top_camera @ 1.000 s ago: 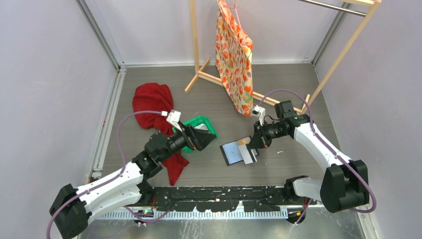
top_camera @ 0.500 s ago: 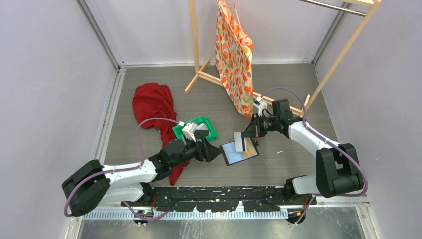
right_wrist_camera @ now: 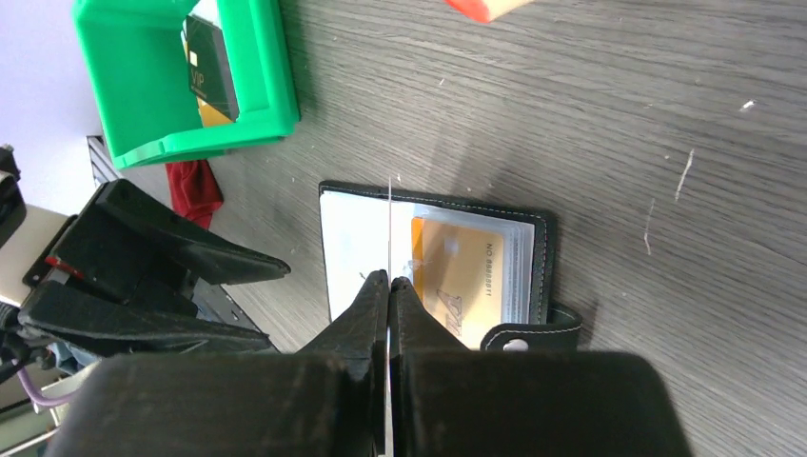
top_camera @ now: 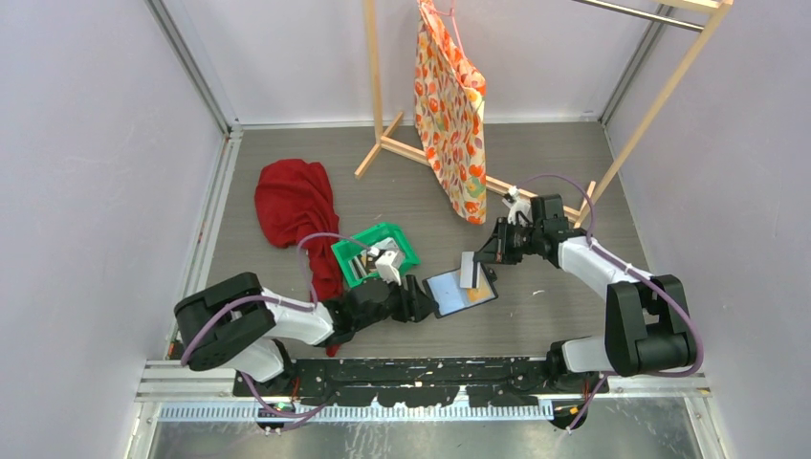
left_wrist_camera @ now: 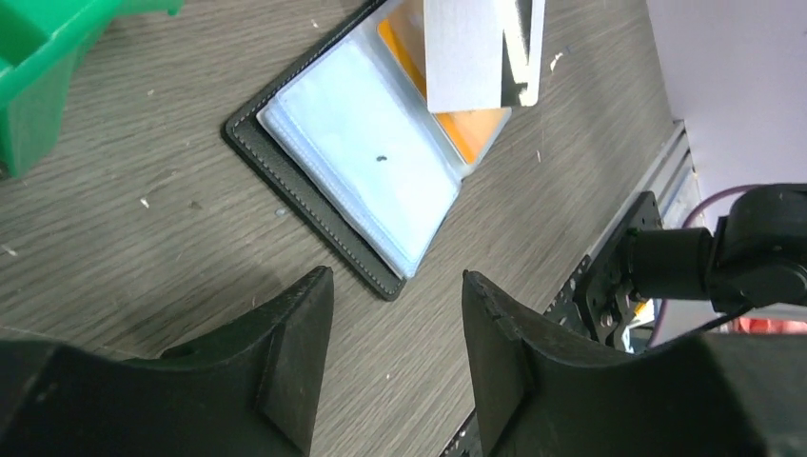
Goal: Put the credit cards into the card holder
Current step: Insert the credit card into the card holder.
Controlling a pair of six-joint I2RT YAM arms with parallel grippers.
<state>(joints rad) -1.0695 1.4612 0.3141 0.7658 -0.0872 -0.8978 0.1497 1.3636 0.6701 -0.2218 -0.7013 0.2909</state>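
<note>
Above the card holder (left_wrist_camera: 362,162), the right hand (right_wrist_camera: 390,286) grips a card (left_wrist_camera: 463,57) edge-on.

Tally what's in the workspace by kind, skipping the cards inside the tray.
card holder: 1
cards outside the tray: 2 (whitish card in the right claw, orange card in the card holder)
green tray: 1
red cloth: 1
wooden rack: 1
patterned hanging cloth: 1
Total: 7

In green tray (right_wrist_camera: 276,67), left: dark card (right_wrist_camera: 211,71) reads "VIP". In card holder (right_wrist_camera: 557,319): orange-yellow card (right_wrist_camera: 466,276) reads "NO" then a digit row, too small to trust.
</note>
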